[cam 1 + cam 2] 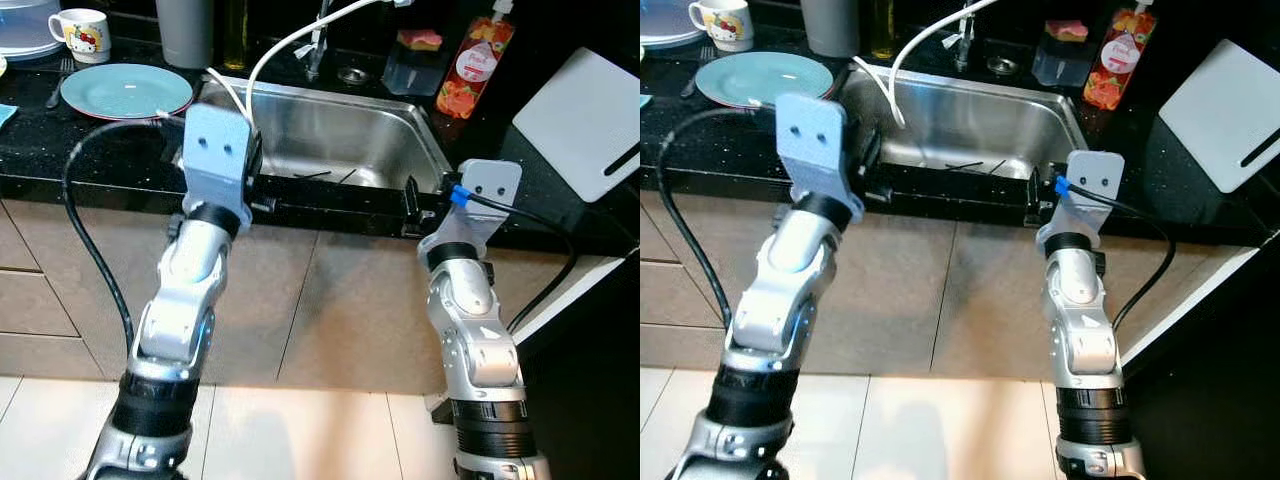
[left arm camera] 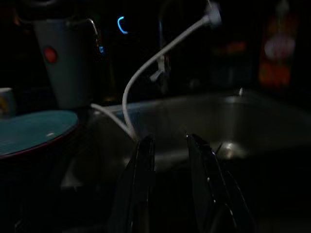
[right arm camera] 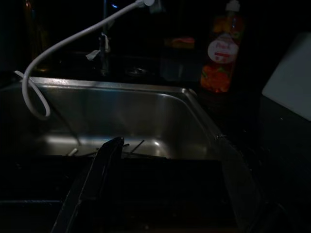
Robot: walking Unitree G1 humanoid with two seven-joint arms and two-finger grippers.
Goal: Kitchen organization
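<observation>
Both arms were raised toward the front edge of a black worktop (image 1: 90, 150) carrying a stainless steel sink (image 1: 385, 135). The left gripper (image 2: 170, 145) sat at the sink's front left corner; in the left wrist view its two black fingers stood slightly parted with nothing between them. The right gripper (image 3: 167, 150) sat at the front right corner of the sink, its fingers spread wide apart and empty in the right wrist view.

A white hose (image 1: 290, 40) curved down from the tap area into the left side of the basin. A few thin dark items lay on the sink floor, too small to identify. On the worktop left of the sink lay a teal plate (image 1: 127, 90), with a fork (image 1: 57, 85) just beside it and a white printed mug (image 1: 80, 33) behind. A grey container (image 1: 185, 30) stood near the sink's back left corner. Behind the sink stood a sponge holder (image 1: 415, 60) and an orange soap bottle (image 1: 475, 65). A white cutting board (image 1: 585, 120) stood on the worktop to the right.
</observation>
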